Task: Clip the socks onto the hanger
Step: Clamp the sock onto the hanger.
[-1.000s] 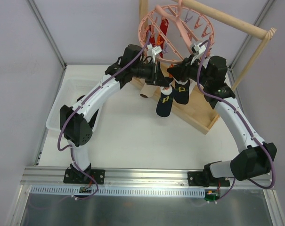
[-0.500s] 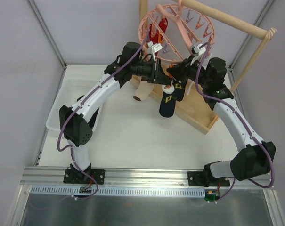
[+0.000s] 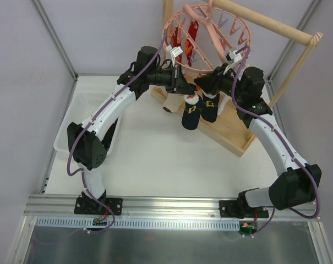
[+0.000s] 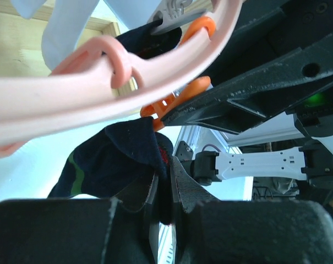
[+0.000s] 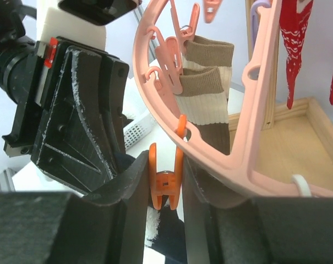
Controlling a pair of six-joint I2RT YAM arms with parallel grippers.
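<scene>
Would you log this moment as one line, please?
left gripper: shut on sock | right gripper: shut on orange clip | sock: at clip

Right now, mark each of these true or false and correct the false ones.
1. The right claw is squeezing an orange clip. True.
2. The left claw is open and holds nothing. False: it is shut on the edge of a dark sock.
3. A striped sock hangs from a pink clip on the hanger. True.
4. The red socks lie in the wooden tray. False: they hang on the hanger, above the tray.
</scene>
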